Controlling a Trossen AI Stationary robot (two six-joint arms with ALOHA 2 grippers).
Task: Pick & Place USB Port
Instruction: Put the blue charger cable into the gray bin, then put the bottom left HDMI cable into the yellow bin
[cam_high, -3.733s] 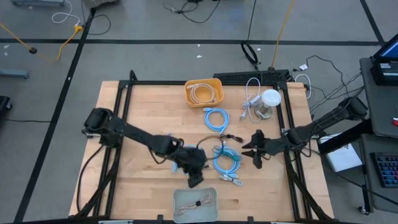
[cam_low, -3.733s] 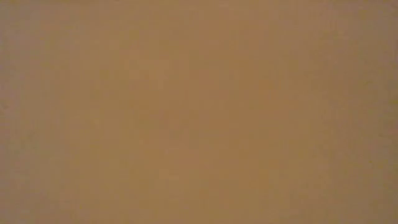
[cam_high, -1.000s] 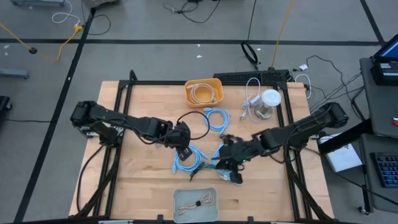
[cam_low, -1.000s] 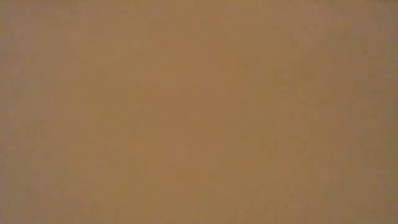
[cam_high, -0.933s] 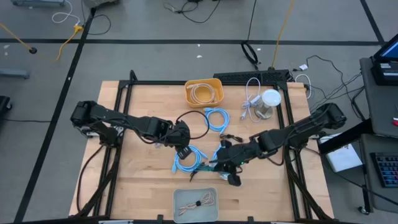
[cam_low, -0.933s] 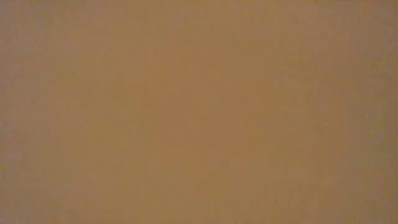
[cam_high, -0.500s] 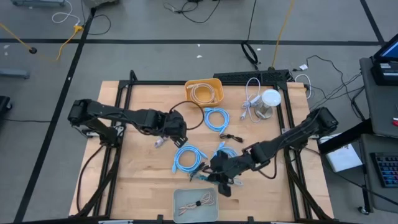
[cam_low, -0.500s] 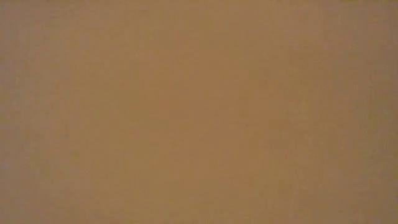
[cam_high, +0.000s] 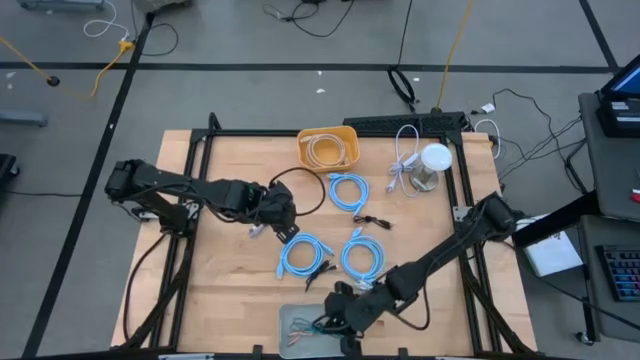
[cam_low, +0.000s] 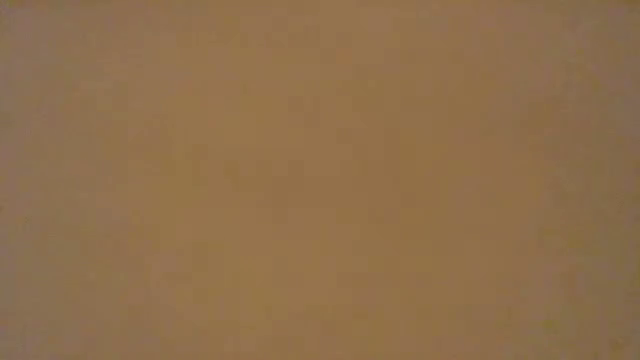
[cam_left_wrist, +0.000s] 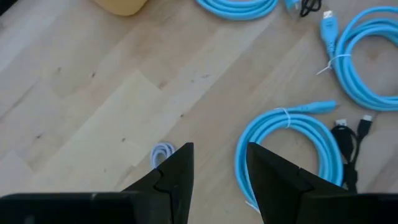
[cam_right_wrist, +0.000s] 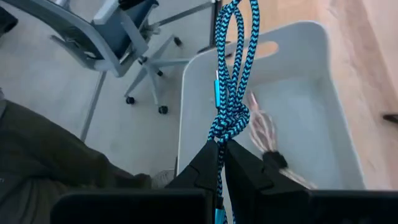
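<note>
A blue-and-black braided USB cable (cam_right_wrist: 233, 62), bundled and knotted, is in my right gripper (cam_right_wrist: 221, 146), which is shut on it above the grey tray (cam_high: 292, 342) at the table's near edge. In the high view this gripper (cam_high: 335, 318) is over the tray's right half. A beige cable (cam_right_wrist: 264, 127) lies on the tray floor. My left gripper (cam_left_wrist: 217, 168) is open, well above the left-centre of the table, in the high view (cam_high: 272, 216), with bare wood between its fingers. A small white coil (cam_left_wrist: 163, 151) lies beside one finger. My right gripper pinches the braided cable's knotted part (cam_right_wrist: 219, 127) between its two fingertips. The fingers slant down from the table's right toward the near edge. The bundle's loops (cam_right_wrist: 235, 37) run on past the fingertips over the tray; whether they touch the tray, I cannot tell.
Three light-blue cable coils (cam_high: 348, 190), (cam_high: 300, 255), (cam_high: 362, 257) lie mid-table, with a small black cable (cam_high: 372, 220) between them. At the far edge stand a yellow bowl (cam_high: 327, 148) with a cream cable and a white-lidded jar (cam_high: 433, 163). The low view shows only flat brown.
My right gripper has carried the braided cable from right of the table's centre toward the near edge and leftward, until it is over the grey tray. My left gripper has drawn back from the left blue coil toward the far-left; that coil has stayed where it lay.
</note>
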